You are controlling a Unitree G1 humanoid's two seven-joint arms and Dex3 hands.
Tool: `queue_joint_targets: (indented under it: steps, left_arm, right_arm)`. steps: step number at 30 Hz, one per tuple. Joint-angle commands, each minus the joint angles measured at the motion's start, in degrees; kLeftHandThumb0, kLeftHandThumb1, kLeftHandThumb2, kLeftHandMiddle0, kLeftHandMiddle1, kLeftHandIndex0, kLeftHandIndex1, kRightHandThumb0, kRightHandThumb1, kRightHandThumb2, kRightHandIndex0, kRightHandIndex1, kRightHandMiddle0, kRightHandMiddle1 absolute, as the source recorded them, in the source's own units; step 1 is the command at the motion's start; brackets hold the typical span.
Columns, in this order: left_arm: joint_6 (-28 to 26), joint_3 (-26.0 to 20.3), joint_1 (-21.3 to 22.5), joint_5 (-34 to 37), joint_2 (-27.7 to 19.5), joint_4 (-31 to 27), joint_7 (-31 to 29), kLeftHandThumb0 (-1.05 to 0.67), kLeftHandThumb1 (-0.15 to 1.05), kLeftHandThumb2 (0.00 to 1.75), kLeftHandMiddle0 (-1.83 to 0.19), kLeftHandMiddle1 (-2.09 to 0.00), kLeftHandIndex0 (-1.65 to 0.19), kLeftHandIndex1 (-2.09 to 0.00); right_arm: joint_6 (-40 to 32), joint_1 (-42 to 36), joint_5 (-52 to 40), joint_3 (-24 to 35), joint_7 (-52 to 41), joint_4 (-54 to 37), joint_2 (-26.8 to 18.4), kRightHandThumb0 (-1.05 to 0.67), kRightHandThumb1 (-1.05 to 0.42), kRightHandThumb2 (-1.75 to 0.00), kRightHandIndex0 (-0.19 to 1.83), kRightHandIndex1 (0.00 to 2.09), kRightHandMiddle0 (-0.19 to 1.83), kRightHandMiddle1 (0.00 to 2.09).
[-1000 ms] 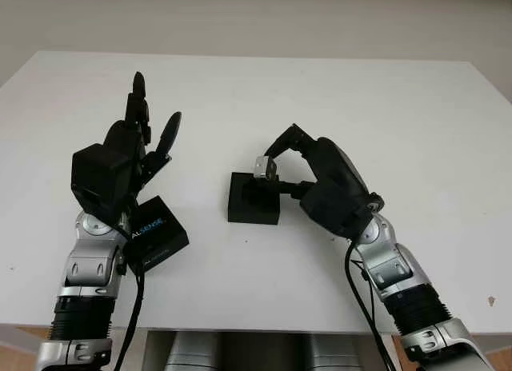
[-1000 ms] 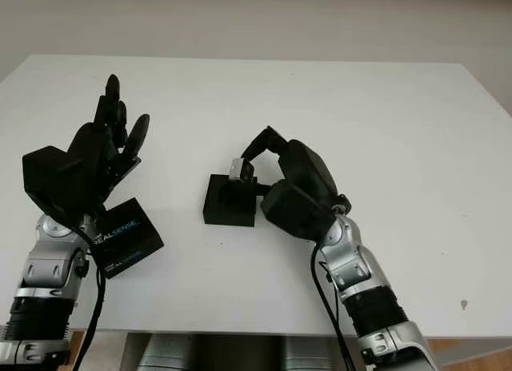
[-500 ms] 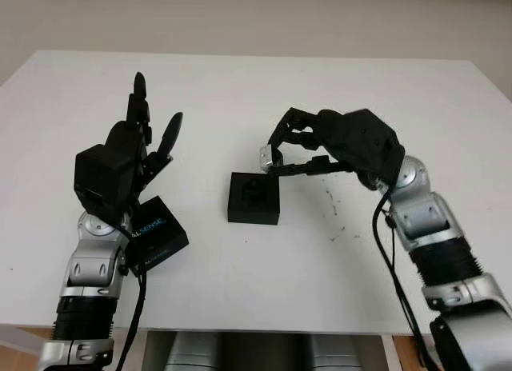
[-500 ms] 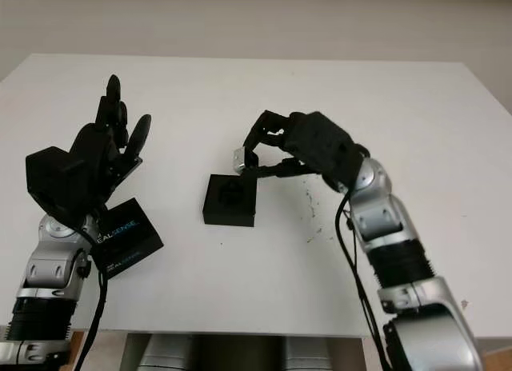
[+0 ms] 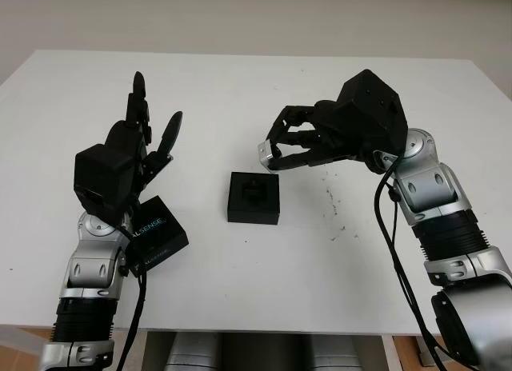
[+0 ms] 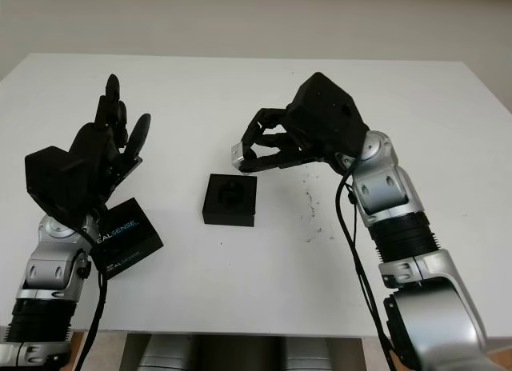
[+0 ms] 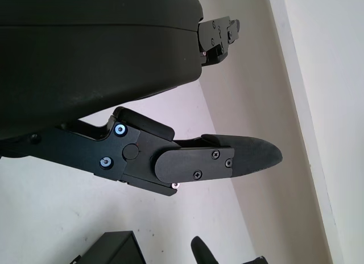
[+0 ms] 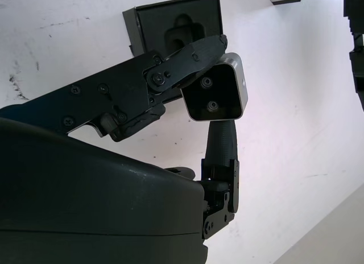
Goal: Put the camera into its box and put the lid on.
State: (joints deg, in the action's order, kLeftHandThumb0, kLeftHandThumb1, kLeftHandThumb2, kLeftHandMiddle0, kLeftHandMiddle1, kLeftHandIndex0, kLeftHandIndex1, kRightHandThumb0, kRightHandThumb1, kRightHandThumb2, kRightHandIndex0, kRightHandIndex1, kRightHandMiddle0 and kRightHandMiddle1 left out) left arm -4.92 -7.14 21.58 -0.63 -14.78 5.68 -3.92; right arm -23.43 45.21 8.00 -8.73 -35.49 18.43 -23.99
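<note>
A small silver-edged camera (image 5: 269, 154) with a black face (image 8: 219, 97) hangs above the table in my right hand (image 5: 290, 145), whose fingers are shut on it. It floats just beyond and to the right of the open black box (image 5: 254, 197), whose foam inset (image 8: 183, 25) lies bare. The box lid (image 5: 156, 233), black with blue lettering, lies flat at the near left. My left hand (image 5: 140, 139) is raised over the table just behind the lid, open and holding nothing.
The white table (image 5: 256, 91) has dark scuff marks (image 5: 332, 201) to the right of the box. Its far edge meets a pale wall, and its near edge runs below both arms.
My right hand has lifted the camera up and away from the box and the forearm has swung to the right. The left hand and lid have not moved.
</note>
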Motion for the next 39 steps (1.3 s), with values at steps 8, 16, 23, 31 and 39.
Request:
queue_joint_targets:
  steps: [8, 16, 23, 31, 39]
  left_arm:
    - [0.6, 0.19, 0.08, -0.51, 0.1, -0.92, 0.33, -0.77, 1.05, 0.45, 0.19, 0.0, 0.19, 0.0]
    - [0.86, 0.03, 0.23, -0.1, 0.33, -0.68, 0.28, -0.77, 1.05, 0.45, 0.19, 0.0, 0.19, 0.0]
    - [0.93, 0.04, 0.26, -0.17, 0.26, -0.78, 0.34, -0.78, 1.05, 0.45, 0.19, 0.0, 0.19, 0.0]
    - [0.44, 0.3, 0.22, -0.65, 0.27, -0.93, 0.63, -0.79, 1.05, 0.45, 0.19, 0.0, 0.19, 0.0]
    - [0.41, 0.37, 0.1, -0.57, 0.55, -0.84, 0.82, -0.79, 1.05, 0.45, 0.19, -0.01, 0.19, 0.0]
  right_arm:
    - [-1.66, -4.5, -2.96, 1.16, 3.99, -3.28, 3.26, -0.43, -0.96, -0.05, 0.28, 0.03, 0.3, 1.71]
    - [-1.81, -7.56, -2.38, -0.04, 7.11, -5.92, 4.18, -0.44, -0.97, -0.05, 0.26, 0.03, 0.24, 1.72]
    - [-1.88, -8.12, -0.9, -1.25, 8.13, -7.02, 3.92, -0.43, -0.96, -0.05, 0.28, 0.04, 0.26, 1.71]
    - [-3.43, -8.05, 0.0, -1.96, 7.75, -7.87, 3.16, -0.42, -0.97, -0.05, 0.28, 0.05, 0.26, 1.72]
    - [-6.29, -7.89, 1.14, -2.92, 6.57, -8.88, 2.36, -0.41, -0.96, -0.05, 0.29, 0.05, 0.29, 1.69]
